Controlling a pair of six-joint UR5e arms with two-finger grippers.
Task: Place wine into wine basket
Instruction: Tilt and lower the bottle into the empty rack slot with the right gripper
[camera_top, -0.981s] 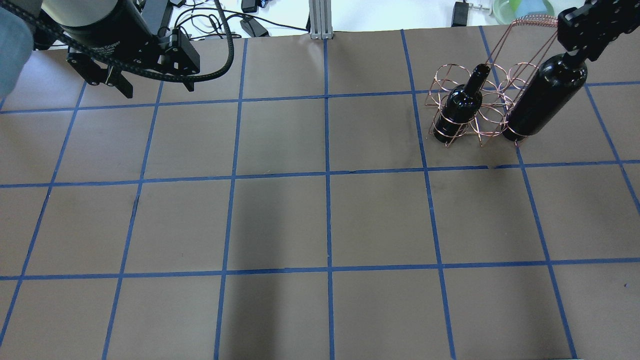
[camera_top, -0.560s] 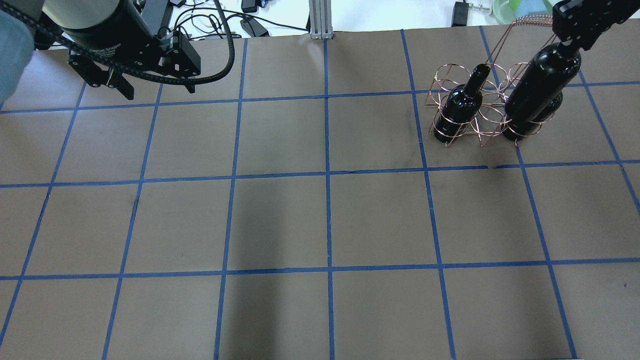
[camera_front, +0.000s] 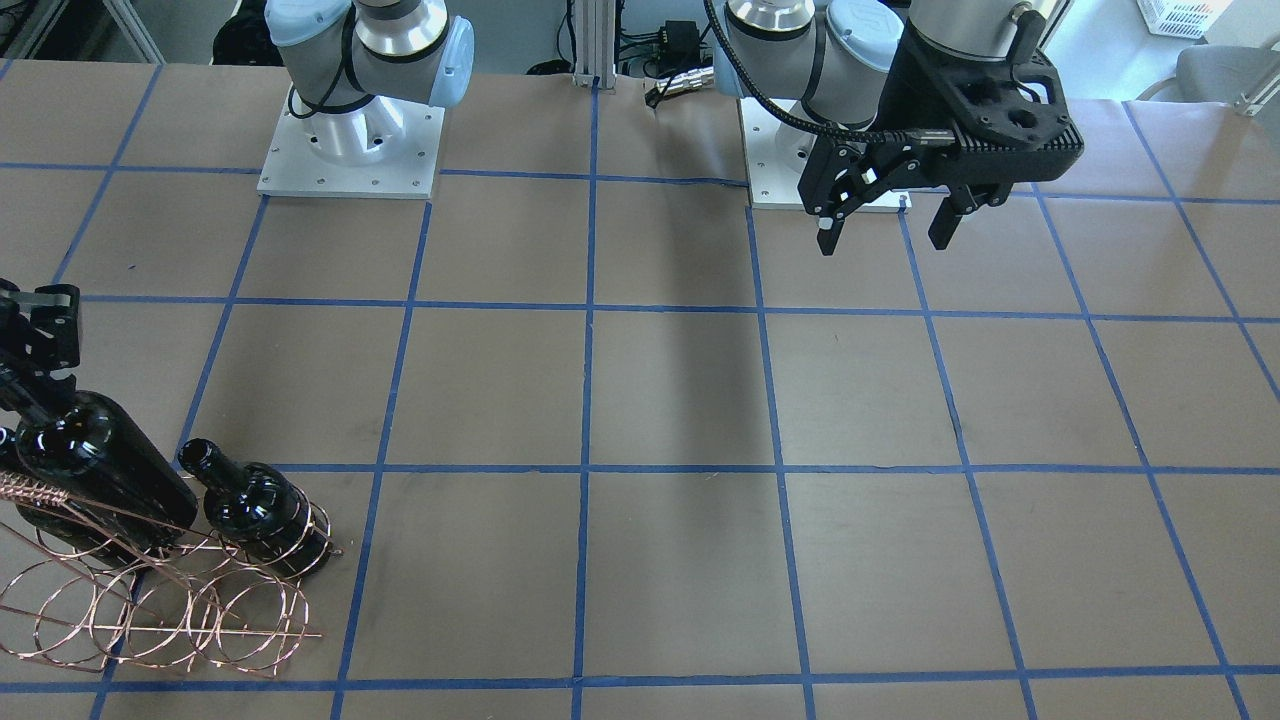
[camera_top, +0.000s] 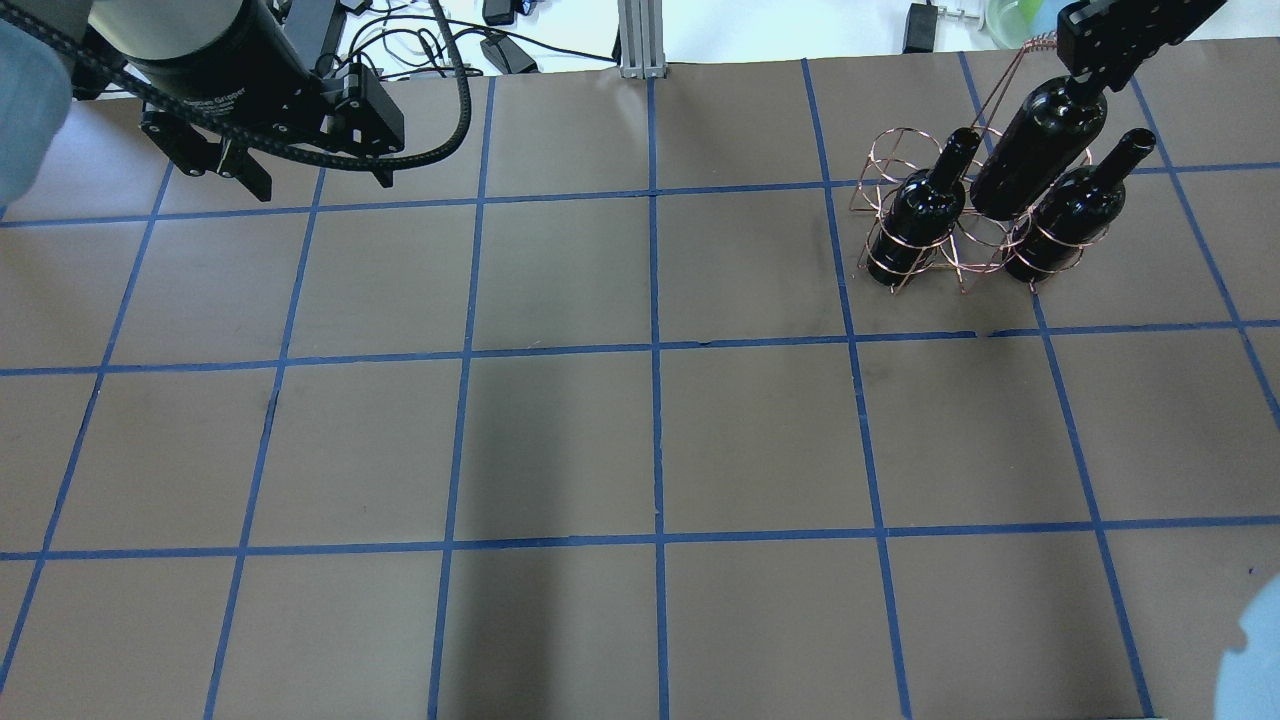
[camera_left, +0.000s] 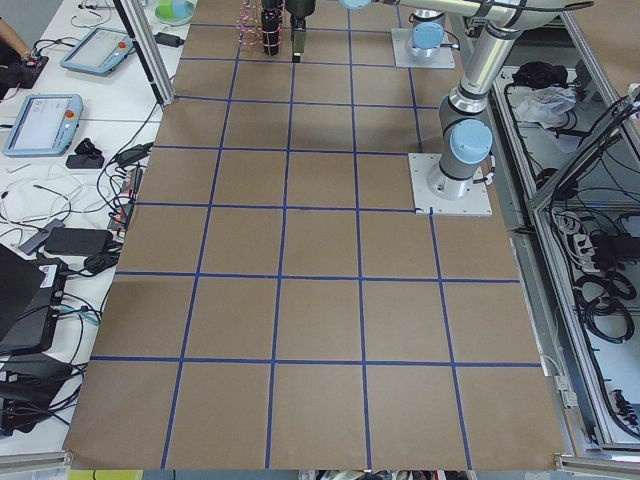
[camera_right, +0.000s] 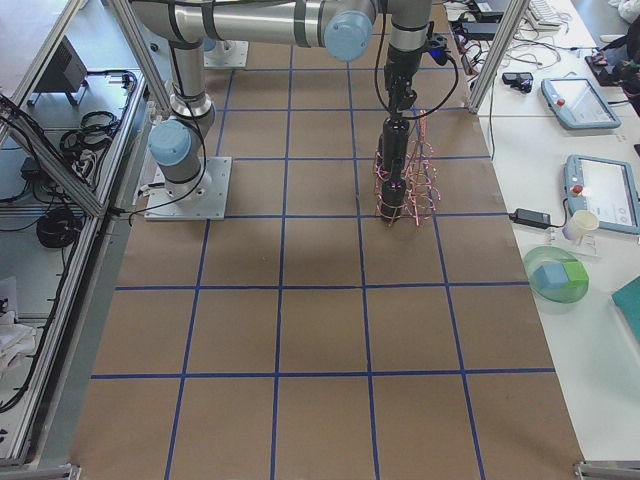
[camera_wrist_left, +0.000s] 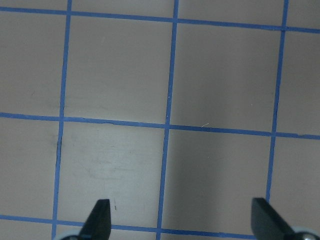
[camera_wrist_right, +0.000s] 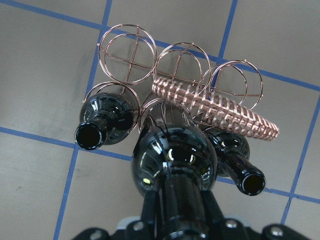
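Observation:
The copper wire wine basket (camera_top: 962, 235) stands at the far right of the table. One dark wine bottle (camera_top: 915, 215) stands in its left near ring and another (camera_top: 1070, 215) in its right near ring. My right gripper (camera_top: 1085, 72) is shut on the neck of a third wine bottle (camera_top: 1035, 150) and holds it about upright over the middle ring between them. In the right wrist view the held bottle (camera_wrist_right: 172, 160) hides that ring, and I cannot tell whether its base is inside. My left gripper (camera_top: 315, 180) is open and empty at the far left, above bare table.
The basket's twisted handle (camera_wrist_right: 215, 107) runs just behind the held bottle, with three rings (camera_wrist_right: 130, 50) behind it holding no bottle. Cables and a post (camera_top: 640, 40) lie past the far table edge. Blue tape lines grid the brown table (camera_top: 650, 430).
My right gripper has carried the held bottle left and farther back, from in front of the right ring to over the middle ring, uncovering the bottle standing there. The left arm has barely moved.

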